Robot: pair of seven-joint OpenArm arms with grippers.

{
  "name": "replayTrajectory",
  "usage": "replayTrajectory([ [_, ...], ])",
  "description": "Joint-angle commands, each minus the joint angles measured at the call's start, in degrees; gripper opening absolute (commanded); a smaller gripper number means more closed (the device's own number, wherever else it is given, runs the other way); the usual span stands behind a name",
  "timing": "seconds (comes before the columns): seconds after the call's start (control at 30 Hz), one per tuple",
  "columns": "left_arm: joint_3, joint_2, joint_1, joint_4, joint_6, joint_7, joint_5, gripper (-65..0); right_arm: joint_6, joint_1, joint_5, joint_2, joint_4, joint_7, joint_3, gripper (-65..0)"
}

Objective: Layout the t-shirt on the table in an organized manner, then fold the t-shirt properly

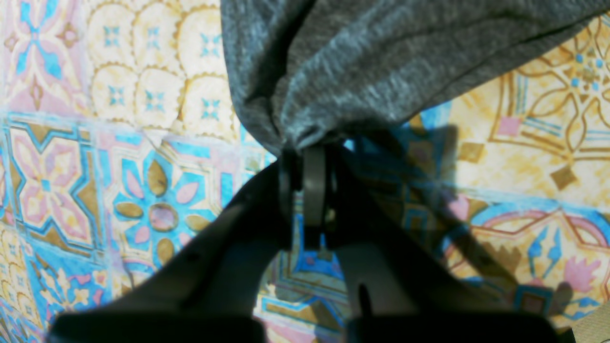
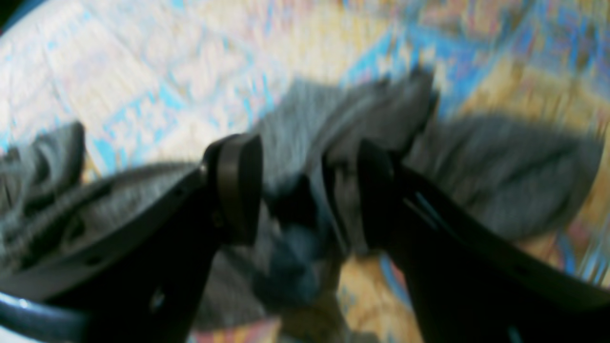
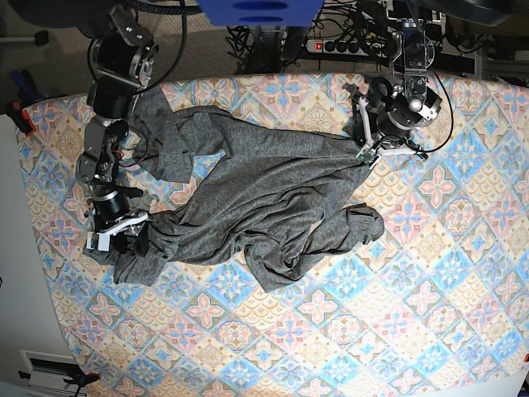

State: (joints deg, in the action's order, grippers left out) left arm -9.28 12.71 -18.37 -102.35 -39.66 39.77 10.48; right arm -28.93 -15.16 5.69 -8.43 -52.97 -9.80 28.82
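Since the t-shirt (image 3: 248,207) is a soft, light knit, it should drape and stretch rather than hold shape, so grips belong on hems, shoulders or sleeve edges, not mid-panel. It lies crumpled across the upper left half of the table (image 3: 430,289), bunched and twisted. Left tool (image 1: 312,157): pinched tight on a gathered fold at the garment's far edge. Right tool (image 2: 305,190): jaws stand partly apart over cloth at the opposite end; whether any fabric is gripped, cannot tell, since the right wrist view is blurred. Collar and sleeves cannot be picked out in the folds; the arm covers the shirt's upper left corner.
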Motion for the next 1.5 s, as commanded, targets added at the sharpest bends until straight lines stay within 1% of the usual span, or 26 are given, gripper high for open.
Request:
replayTrajectory([
  [0.0,0.18,0.08,0.3,-0.73,-0.34,-0.34,-0.85,-65.0,-0.39,-2.03,0.94,-0.76,-1.14,2.02,0.06,-34.2],
  [0.2,0.18,0.08,0.3,-0.73,-0.34,-0.34,-0.85,-65.0,-0.39,-2.03,0.94,-0.67,-1.05,1.76,-0.12,-34.2],
  [0.37,0.18,0.08,0.3,-0.73,-0.34,-0.34,-0.85,-65.0,-0.22,-2.03,0.94,-0.67,-1.05,2.02,-6.88,-34.2],
  [0.43,0.18,0.08,0.22,-0.73,-0.34,-0.34,-0.85,-65.0,-0.13,-2.03,1.03,-0.67,-1.05,2.02,-8.38,-34.2],
  [0.93,0.18,0.08,-0.05,-0.82,-0.34,-0.34,-0.85,-65.0,-0.04,-2.2,1.3,-0.85,-0.79,2.02,-8.38,-34.2],
  [1.07,0.18,0.08,-0.05,-0.82,-0.34,-0.34,-0.85,-65.0,-0.04,-2.2,1.3,-1.02,3.61,2.2,-8.29,-34.2],
  [1.23,0.18,0.08,-0.13,-0.82,-0.34,-0.34,-0.85,-65.0,-0.04,-2.2,1.3,-1.02,8.62,7.12,-8.29,-34.2],
  [1.47,0.18,0.08,-0.13,-0.82,-0.34,-0.34,-0.85,-65.0,-0.04,-2.2,1.3,-1.02,11.78,7.56,-8.29,-34.3],
])
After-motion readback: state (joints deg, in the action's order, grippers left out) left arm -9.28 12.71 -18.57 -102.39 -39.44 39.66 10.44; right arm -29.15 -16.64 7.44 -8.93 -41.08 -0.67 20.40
